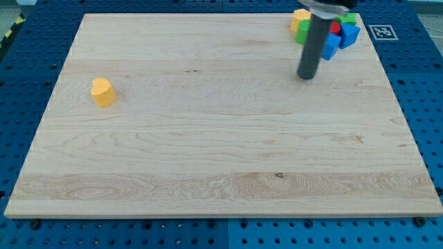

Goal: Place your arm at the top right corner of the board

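My tip, bare rod holding nothing, sits just below the light, slide-prone block cluster near the board top-right corner.

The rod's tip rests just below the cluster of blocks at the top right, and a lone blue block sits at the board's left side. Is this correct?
Not quite. The lone block at the board's left side is yellow, not blue, as the camera view shows. The rest holds: my tip rests just below the cluster at the top right.

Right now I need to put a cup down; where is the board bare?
Bare everywhere between the lone yellow block at the view's left and my tip. Crowded only at the top right corner, where yellow, green, red and blue blocks cluster.
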Robot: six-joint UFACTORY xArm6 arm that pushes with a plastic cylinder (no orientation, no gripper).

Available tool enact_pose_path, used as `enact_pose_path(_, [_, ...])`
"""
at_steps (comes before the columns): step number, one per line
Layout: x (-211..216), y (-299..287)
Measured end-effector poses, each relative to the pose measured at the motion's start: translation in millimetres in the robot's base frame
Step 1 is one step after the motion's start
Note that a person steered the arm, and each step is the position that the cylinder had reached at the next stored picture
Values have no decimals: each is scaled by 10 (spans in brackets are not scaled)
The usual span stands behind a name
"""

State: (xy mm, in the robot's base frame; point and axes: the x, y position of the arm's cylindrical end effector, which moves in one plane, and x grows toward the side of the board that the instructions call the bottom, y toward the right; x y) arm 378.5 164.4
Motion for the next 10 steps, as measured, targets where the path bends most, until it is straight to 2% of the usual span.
enact_pose_path(3, [263,129])
enact_pose_path(4, [526,212])
enact_pose_path(6, [559,260])
enact_pose_path(8, [10,727])
enact_pose_path(10, [-342,908])
